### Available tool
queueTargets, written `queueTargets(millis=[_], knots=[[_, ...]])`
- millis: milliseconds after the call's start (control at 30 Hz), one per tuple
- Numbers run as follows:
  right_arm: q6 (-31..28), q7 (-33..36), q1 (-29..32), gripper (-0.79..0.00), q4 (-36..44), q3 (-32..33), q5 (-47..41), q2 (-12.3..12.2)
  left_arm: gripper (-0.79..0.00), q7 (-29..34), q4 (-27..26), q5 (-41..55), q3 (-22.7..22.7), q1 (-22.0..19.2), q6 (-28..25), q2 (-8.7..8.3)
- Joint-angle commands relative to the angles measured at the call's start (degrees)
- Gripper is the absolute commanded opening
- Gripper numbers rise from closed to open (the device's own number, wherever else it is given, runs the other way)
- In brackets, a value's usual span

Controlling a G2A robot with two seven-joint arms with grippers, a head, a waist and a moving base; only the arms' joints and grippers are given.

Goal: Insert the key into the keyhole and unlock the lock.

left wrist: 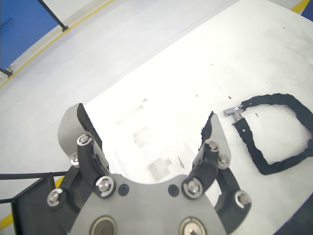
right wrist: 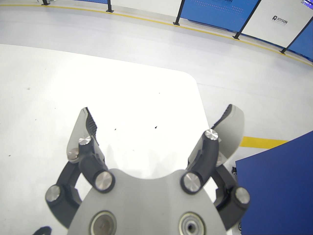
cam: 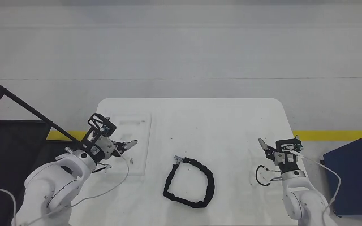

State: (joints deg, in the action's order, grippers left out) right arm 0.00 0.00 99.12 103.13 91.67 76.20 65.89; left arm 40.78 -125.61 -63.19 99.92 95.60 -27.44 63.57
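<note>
A black fabric-covered chain lock (cam: 189,182) lies looped at the middle of the white table (cam: 237,124), its silver lock head (cam: 179,158) at the loop's far left end. In the left wrist view the chain (left wrist: 273,133) and lock head (left wrist: 232,111) lie just beyond one fingertip. My left gripper (left wrist: 146,113) stands open over a white tray (left wrist: 141,133), holding nothing. A thin dark sliver (left wrist: 181,161) lies on the tray; I cannot tell whether it is the key. My right gripper (right wrist: 156,110) is open and empty near the table's right edge.
The white tray (cam: 133,141) has shallow recesses and sits at the table's left side. A blue box (cam: 345,175) stands off the right edge, close to my right gripper (cam: 278,146). A black panel (cam: 22,147) and rod are beside my left gripper (cam: 125,148).
</note>
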Motion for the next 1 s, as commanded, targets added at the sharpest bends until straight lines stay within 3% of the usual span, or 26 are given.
queueTargets(millis=[0, 167, 367, 533, 633, 967], knots=[[0.0, 0.0, 0.0, 0.000, 0.0, 0.0, 0.0, 0.0, 0.000, 5.3, 0.3, 4.8, -0.7, -0.6, -0.7, -0.17], [0.0, 0.0, 0.0, 0.000, 0.0, 0.0, 0.0, 0.0, 0.000, 15.4, 0.1, 4.0, -2.0, -2.8, -3.5, -0.96], [0.0, 0.0, 0.0, 0.000, 0.0, 0.0, 0.0, 0.0, 0.000, 18.9, 0.4, 3.3, -3.4, -3.6, -3.5, -1.44], [0.0, 0.0, 0.0, 0.000, 0.0, 0.0, 0.0, 0.0, 0.000, 25.0, 2.9, 10.8, -4.2, -4.0, 0.1, -1.66], [0.0, 0.0, 0.0, 0.000, 0.0, 0.0, 0.0, 0.0, 0.000, 29.9, 4.6, 15.0, -4.6, -5.3, -0.6, -2.03], [0.0, 0.0, 0.0, 0.000, 0.0, 0.0, 0.0, 0.0, 0.000, 29.9, 4.6, 15.0, -4.6, -5.3, -0.6, -2.03]])
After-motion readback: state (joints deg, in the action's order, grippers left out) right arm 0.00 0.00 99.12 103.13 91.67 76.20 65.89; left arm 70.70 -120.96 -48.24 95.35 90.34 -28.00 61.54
